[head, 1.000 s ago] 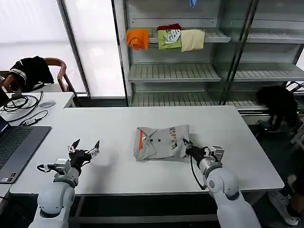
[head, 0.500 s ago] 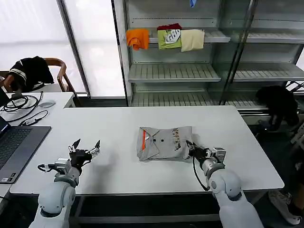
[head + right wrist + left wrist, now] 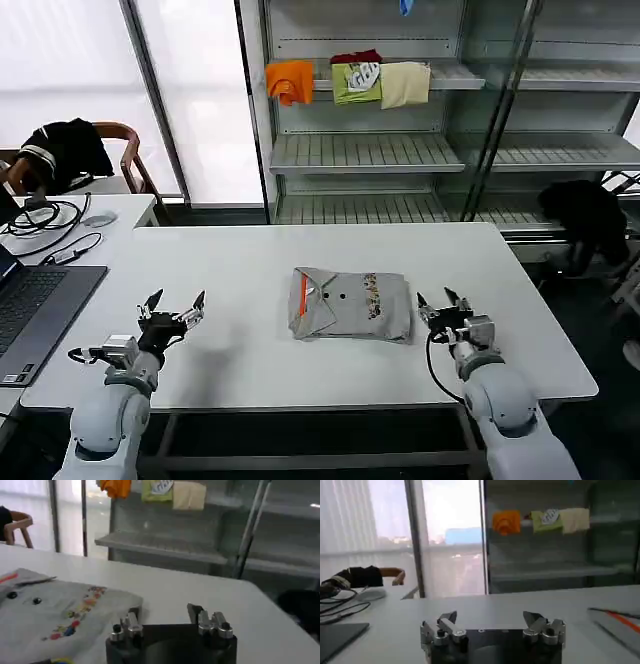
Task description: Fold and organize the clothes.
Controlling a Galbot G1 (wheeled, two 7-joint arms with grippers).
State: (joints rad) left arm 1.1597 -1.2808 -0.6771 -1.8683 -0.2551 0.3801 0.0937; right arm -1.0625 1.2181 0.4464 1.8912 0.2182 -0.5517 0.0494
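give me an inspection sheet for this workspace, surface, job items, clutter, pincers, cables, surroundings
Surface: white table, mostly bare.
Job's things: folded grey shirt lying flat mid-table, orange collar lining and multicoloured print showing.
Clutter: laptop on the robot's left.
Pincers: left pincer open above the table, left of the shirt; right pincer open just beside the shirt's right edge, not touching.
Cables: black cables on the side desk.
Surroundings: shelf rack with orange, green and cream garments; chair draped in black clothing.
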